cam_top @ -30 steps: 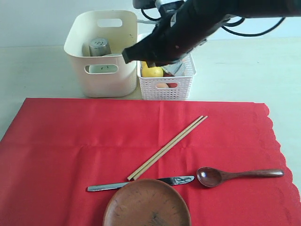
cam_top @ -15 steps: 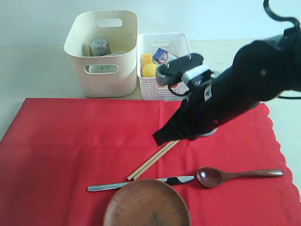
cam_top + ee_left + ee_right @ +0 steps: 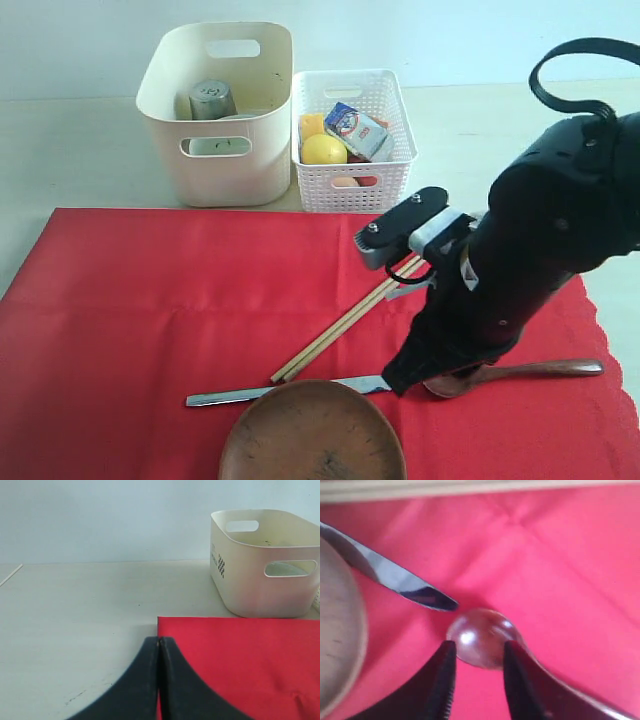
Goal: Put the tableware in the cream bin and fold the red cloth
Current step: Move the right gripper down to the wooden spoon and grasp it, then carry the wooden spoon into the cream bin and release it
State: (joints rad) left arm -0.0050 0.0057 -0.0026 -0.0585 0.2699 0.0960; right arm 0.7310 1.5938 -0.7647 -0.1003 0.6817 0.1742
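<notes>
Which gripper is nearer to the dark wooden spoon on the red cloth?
Right. The right gripper stands open astride the bowl of the dark wooden spoon; the left gripper is held shut well above the table, away from the cream bin.

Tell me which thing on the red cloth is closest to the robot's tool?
The dark wooden spoon: its round end sits at the right tool's open tips. The knife, chopsticks and plate lie farther.

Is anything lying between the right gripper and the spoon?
Nothing. In the right wrist view the right gripper stands open astride the spoon, with only red cloth around; the knife lies alongside.
</notes>
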